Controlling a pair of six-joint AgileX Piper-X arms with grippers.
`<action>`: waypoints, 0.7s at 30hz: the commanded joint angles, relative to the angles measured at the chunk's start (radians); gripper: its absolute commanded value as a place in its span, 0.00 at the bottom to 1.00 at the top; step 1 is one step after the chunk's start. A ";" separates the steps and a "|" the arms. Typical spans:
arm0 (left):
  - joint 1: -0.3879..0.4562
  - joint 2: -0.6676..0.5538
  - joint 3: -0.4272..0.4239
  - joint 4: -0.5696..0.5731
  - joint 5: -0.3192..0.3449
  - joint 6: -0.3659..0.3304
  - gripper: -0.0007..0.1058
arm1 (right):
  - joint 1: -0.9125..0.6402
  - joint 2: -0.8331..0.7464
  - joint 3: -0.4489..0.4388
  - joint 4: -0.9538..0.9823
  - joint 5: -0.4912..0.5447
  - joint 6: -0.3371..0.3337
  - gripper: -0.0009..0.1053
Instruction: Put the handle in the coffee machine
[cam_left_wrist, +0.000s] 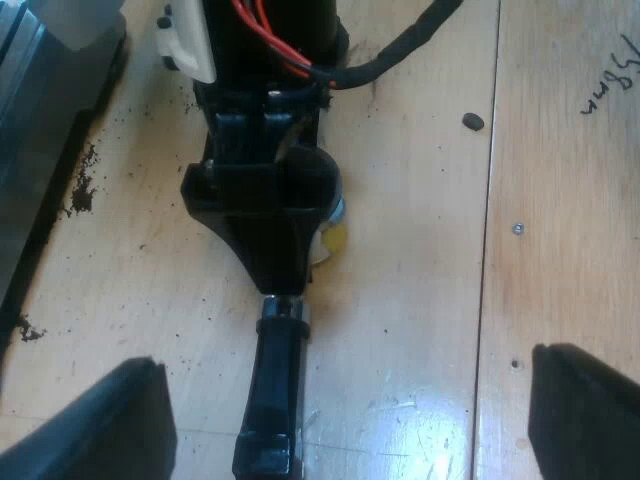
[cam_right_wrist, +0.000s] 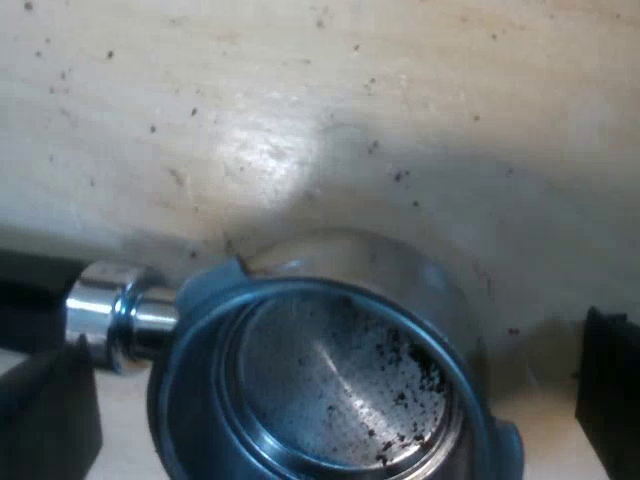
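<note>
My left gripper (cam_left_wrist: 345, 360) has its two black fingers (cam_left_wrist: 100, 425) spread wide and they grip nothing; they hover low over the wooden table (cam_left_wrist: 420, 300). Between these fingers, but touching neither of them, is the holder (cam_left_wrist: 283, 318), with its dark handle (cam_left_wrist: 275, 400) lying along the wood. Farther along the handle my right gripper (cam_right_wrist: 330, 340) stands over the head of the holder and covers most of it from that side. In the right wrist view this gripper is also wide. One finger (cam_right_wrist: 45, 420) is near the shiny neck (cam_right_wrist: 110, 315), the other is beyond the opposite rim, and both are apart from the metal. Between them the basket (cam_right_wrist: 340, 400) of the holder is seen from above, open side up, with some dark coffee crumbs (cam_right_wrist: 410, 385) on its bottom. So the holder is loose on the table and not locked into the machine. Going outward, dark grounds (cam_left_wrist: 82, 185) are scattered on the wood just beside the metal body of the espresso machine (cam_left_wrist: 30, 150). A small screw (cam_left_wrist: 517, 228) sits at the seam between two boards, well apart from the holder.
</note>
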 joint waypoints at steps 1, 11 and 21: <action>-0.005 -0.002 0.000 -0.005 0.006 -0.010 0.70 | 0.000 0.005 -0.005 0.002 -0.006 -0.022 1.00; -0.005 -0.002 0.000 -0.005 0.006 -0.010 0.70 | 0.000 0.005 -0.005 0.038 0.024 -0.081 0.96; -0.005 -0.002 0.000 -0.005 0.006 -0.010 0.70 | 0.000 0.005 -0.005 0.051 0.046 -0.081 0.53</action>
